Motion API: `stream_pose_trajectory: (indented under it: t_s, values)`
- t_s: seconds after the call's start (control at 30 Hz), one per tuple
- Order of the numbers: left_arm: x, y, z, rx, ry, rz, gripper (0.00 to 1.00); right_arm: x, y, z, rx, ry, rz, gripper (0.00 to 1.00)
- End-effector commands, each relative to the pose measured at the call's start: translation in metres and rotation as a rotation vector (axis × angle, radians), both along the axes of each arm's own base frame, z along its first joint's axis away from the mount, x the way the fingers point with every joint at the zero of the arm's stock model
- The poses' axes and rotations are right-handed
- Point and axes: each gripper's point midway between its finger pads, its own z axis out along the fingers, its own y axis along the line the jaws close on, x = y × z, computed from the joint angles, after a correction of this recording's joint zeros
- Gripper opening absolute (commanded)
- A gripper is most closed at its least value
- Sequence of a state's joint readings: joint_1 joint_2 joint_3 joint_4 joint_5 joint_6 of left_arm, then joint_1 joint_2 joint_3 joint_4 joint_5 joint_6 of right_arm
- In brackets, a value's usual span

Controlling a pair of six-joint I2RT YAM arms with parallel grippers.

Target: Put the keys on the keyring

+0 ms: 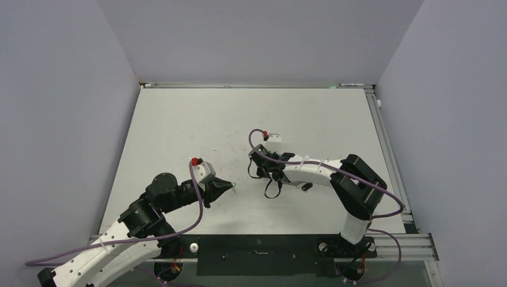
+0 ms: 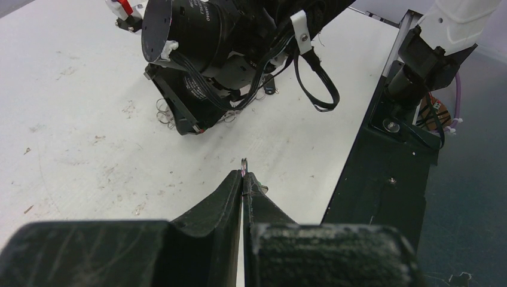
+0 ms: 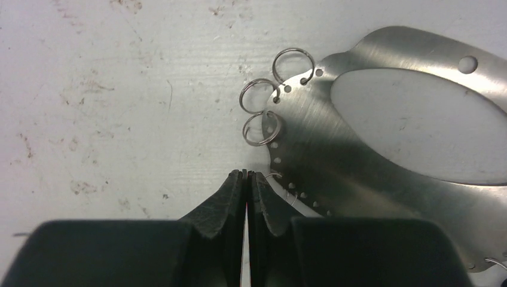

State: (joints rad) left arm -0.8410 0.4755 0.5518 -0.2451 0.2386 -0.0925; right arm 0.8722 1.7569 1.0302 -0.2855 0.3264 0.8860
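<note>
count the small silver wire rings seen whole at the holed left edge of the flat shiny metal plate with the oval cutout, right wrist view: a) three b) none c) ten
a: three small silver wire rings sit whole, one under the other, along the plate rim's little holes, just ahead of the shut right tool.

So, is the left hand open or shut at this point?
Shut. In the left wrist view the left hand shows fingertips meeting with no gap, and a small metal loop pokes out between them, apparently pinched.
</note>
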Motion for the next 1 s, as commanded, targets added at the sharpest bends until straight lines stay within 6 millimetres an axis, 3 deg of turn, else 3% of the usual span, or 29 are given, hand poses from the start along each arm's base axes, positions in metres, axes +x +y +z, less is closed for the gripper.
stream_pose_trajectory:
  t_s: [0.0, 0.13, 0.27, 0.37, 0.53, 0.7, 0.77, 0.8, 0.97]
  values:
    - [0.003, 0.000, 0.009, -0.014, -0.021, 0.009, 0.00, -0.006, 0.014, 0.015, 0.091, -0.010, 0.001, 0.06]
    - [0.003, -0.001, 0.007, -0.008, -0.016, 0.007, 0.00, -0.005, 0.018, 0.027, 0.107, -0.033, 0.040, 0.24]
    - [0.002, -0.002, 0.006, -0.006, -0.013, 0.000, 0.00, 0.004, 0.007, 0.062, 0.089, -0.150, 0.087, 0.45]
    - [0.001, -0.003, 0.005, -0.008, -0.011, -0.010, 0.00, 0.007, -0.005, 0.088, 0.077, -0.240, 0.123, 0.67]
    - [-0.001, -0.006, 0.005, -0.011, -0.002, -0.026, 0.00, -0.001, -0.010, 0.134, 0.107, -0.482, 0.293, 0.71]
    - [-0.005, -0.011, 0.013, -0.058, 0.005, -0.052, 0.00, -0.041, 0.003, 0.178, 0.249, -0.696, 0.607, 0.67]
    - [-0.009, -0.014, 0.020, -0.091, 0.003, -0.078, 0.00, -0.069, 0.017, 0.192, 0.337, -0.736, 0.786, 0.66]
    - [-0.016, -0.018, 0.027, -0.124, -0.003, -0.119, 0.00, -0.101, 0.030, 0.206, 0.440, -0.766, 0.965, 0.64]
    - [-0.031, -0.025, 0.038, -0.181, -0.013, -0.218, 0.00, -0.160, 0.041, 0.237, 0.671, -0.837, 1.240, 0.58]
